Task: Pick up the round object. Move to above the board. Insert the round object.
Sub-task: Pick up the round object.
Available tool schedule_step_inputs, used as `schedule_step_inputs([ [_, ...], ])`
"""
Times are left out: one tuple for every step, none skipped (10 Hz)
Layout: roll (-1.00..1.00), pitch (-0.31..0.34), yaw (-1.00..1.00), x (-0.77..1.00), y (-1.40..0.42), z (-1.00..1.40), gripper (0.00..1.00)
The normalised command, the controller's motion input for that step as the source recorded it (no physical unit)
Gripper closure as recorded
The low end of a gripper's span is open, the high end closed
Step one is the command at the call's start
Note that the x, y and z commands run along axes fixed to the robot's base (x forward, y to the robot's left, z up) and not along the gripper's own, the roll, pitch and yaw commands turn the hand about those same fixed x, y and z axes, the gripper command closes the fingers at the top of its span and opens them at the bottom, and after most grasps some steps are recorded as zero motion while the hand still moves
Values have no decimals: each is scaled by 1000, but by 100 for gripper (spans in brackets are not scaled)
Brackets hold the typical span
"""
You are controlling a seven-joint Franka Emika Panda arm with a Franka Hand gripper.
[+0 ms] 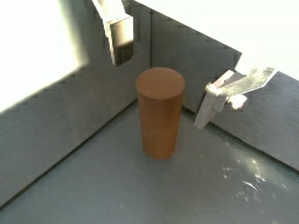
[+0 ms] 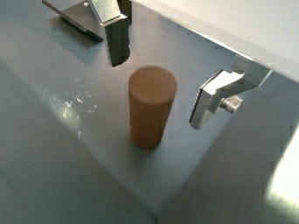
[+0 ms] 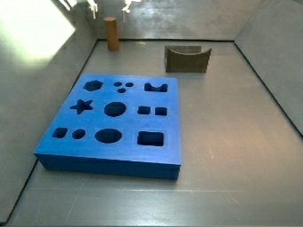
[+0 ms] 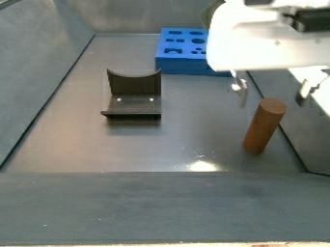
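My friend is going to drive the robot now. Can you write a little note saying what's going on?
Gripper: open, above the peg, fingers either side of its top, not touching.
Peg: standing upright on the floor near the wall corner, not picked up yet.
Board: lying flat on the floor, apart from the peg; no hole filled.
Dark notched block: on the floor, not part of the job.
Done: gripper lined up over the peg.
Left: lower, grip, lift, carry over the board, insert.

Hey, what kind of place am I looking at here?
Probably a robot test cell: grey floor and walls enclose a blue shape-sorting board, an upright wooden peg and a dark notched block. The pincer hangs open above the peg.
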Motion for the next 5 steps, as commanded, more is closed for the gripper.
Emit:
schedule_step_inputs([
  [-649, -417, 0, -183, 97, -171, 0],
  [-551, -360, 0, -57, 0, -217, 0],
  [-303, -257, 0, 0, 0, -311, 0],
  [-131, -171, 0, 0, 0, -394, 0],
  [0, -117, 0, -40, 23, -417, 0],
])
